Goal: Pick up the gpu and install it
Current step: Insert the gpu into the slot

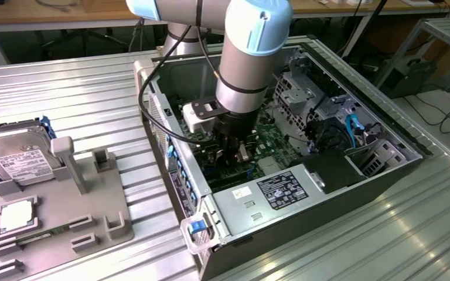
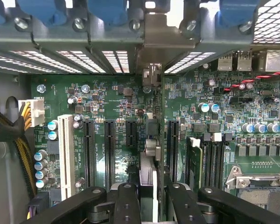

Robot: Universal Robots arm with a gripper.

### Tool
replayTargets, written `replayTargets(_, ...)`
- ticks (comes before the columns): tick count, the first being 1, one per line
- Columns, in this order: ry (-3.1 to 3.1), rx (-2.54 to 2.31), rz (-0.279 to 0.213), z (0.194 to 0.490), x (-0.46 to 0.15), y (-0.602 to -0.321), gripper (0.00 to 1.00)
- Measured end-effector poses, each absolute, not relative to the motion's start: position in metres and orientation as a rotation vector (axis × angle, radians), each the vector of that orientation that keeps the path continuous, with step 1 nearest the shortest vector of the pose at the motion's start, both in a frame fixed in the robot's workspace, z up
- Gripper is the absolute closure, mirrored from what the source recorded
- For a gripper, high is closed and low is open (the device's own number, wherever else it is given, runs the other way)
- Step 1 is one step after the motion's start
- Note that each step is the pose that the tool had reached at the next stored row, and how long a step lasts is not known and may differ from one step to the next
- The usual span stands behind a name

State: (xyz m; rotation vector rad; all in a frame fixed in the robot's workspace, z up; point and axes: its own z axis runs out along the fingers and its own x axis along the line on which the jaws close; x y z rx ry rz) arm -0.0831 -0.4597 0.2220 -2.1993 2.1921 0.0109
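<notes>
My gripper (image 1: pixel 238 153) reaches down into the open computer case (image 1: pixel 381 175), just above the green motherboard (image 1: pixel 268 146). In the wrist view the gpu (image 2: pixel 151 140) stands edge-on between my black fingers (image 2: pixel 128 200), so my gripper (image 2: pixel 151 203) is shut on it. The card rises upright over the motherboard (image 2: pixel 112 102), between two black expansion slots (image 2: pixel 88 149). Its silver end bracket (image 2: pixel 156 37) lies against the case's rear slot openings. I cannot tell whether the card's edge sits fully in a slot.
On the exterior view's left a grey fixture (image 1: pixel 92 199) holds a silver hard drive (image 1: pixel 10 158) and a square CPU chip (image 1: pixel 18 213). Inside the case are the power supply (image 1: pixel 283 190), yellow-black cables (image 2: pixel 18 135), memory slots (image 2: pixel 210 158) and the CPU socket (image 2: pixel 259 186).
</notes>
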Motion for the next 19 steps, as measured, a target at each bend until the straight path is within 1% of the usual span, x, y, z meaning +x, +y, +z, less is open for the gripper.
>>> replayTargets(7, 2.191, -2.198, 0.009, 0.232, -0.083, -0.46, 0.72)
replayTargets(11, 2.191, -2.198, 0.009, 0.231, -0.083, -0.46, 0.72)
replayTargets(12, 2.193, -2.201, 0.01, 0.223, -0.083, -0.46, 0.72)
replayTargets(15, 2.192, -2.199, 0.011, 0.222, -0.083, -0.46, 0.72)
replayTargets(16, 2.192, -2.198, 0.012, 0.222, -0.083, -0.459, 0.71)
replayTargets(17, 2.192, -2.199, 0.011, 0.222, -0.083, -0.46, 0.65)
replayTargets(19, 2.19, -2.197, 0.006, 0.237, -0.083, -0.46, 0.65)
